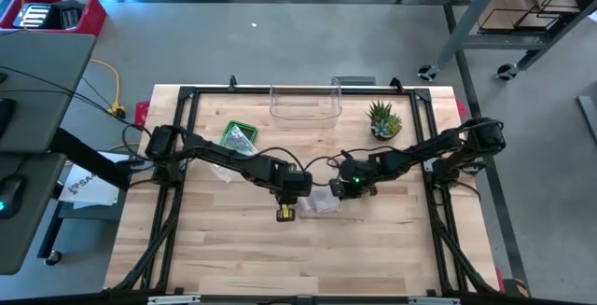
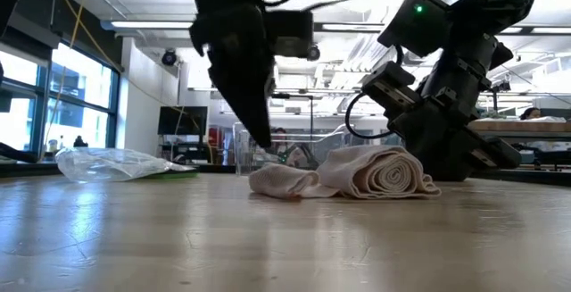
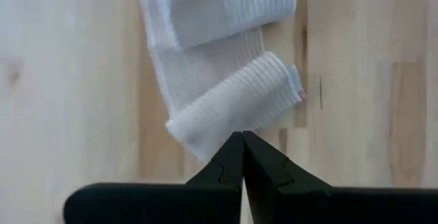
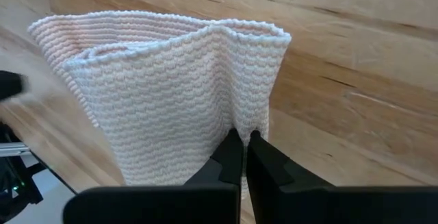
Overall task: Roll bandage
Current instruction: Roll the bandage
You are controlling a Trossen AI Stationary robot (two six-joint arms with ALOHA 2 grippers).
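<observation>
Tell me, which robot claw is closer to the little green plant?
The right one. The right gripper sits shut at the bandage, just below and left of the plant in the high view. The left gripper, also shut, is farther away across the bandage.

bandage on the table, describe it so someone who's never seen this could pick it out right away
On the wooden table, look at the middle, where the two dark arms meet. The bandage lies there between the left pincer and the right pincer. It is a white ribbed cloth strip, partly rolled at one end, unlike the clear plastic bag or the small potted plant farther back.
</observation>
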